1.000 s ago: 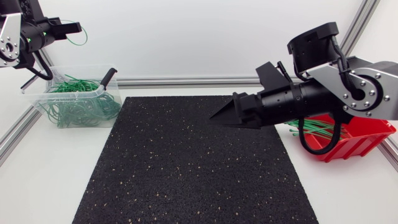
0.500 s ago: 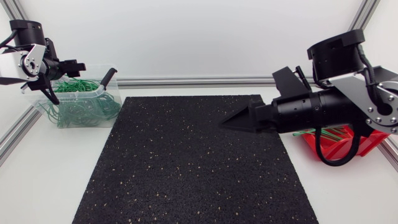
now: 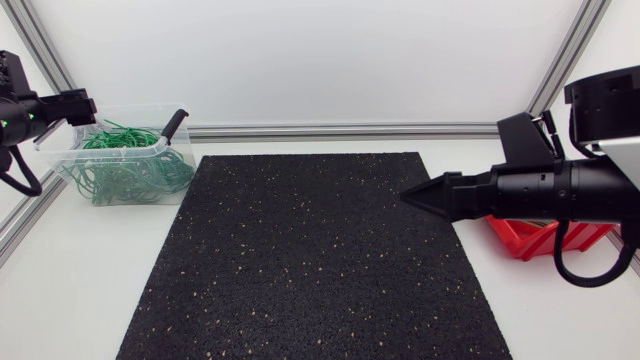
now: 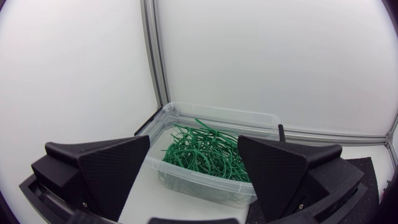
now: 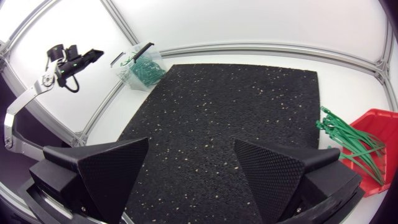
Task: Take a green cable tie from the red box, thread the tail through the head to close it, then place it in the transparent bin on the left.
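Note:
The transparent bin [image 3: 122, 158] at the back left holds a tangle of green cable ties [image 3: 128, 170]. My left gripper [image 3: 78, 104] hangs at the bin's left end. In the left wrist view it [image 4: 196, 180] is open and empty, with the bin [image 4: 219, 116] and its ties [image 4: 202, 152] just ahead. My right gripper [image 3: 420, 196] hovers over the mat's right edge, pointing left. It [image 5: 189, 168] stands open with nothing in it. The red box [image 3: 528, 238] lies behind the right arm, mostly hidden. Several loose green ties [image 5: 346, 134] stick out of the red box [image 5: 376, 152].
A black speckled mat [image 3: 310, 250] covers the middle of the table. A black rod [image 3: 174, 125] leans out of the bin's right corner. An aluminium rail [image 3: 350, 130] runs along the back edge, and another rail [image 3: 25, 225] runs down the left side.
My left gripper has opened and no longer holds the green tie loop; it dropped over the bin, then drew back left. My right arm has pulled back to the right.

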### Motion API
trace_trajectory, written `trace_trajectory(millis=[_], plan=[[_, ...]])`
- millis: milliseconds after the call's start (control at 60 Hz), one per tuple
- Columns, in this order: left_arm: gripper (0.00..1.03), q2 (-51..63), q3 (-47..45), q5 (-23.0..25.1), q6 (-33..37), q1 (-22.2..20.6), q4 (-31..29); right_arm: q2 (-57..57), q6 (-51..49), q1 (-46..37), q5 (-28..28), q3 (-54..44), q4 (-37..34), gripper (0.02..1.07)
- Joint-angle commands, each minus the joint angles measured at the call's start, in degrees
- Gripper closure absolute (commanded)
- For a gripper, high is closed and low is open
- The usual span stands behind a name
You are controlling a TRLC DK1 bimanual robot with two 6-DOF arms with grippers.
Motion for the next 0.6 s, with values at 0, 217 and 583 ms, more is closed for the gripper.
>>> trace_trajectory(millis=[0,217,583], plan=[[0.03,-7.8,-5.2,1.5,0.4,-0.9,-0.1,-3.1,-2.0,-0.6,2.8,-2.5,-0.6,0.06],[0.03,-20.9,-16.3,2.4,1.4,-5.2,3.1,-12.3,-5.0,-0.6,14.3,-6.5,-1.1,0.06],[0.03,-35.9,-29.1,3.4,1.6,-7.1,4.7,-28.0,-9.0,-0.8,30.5,-14.8,-0.7,0.06]])
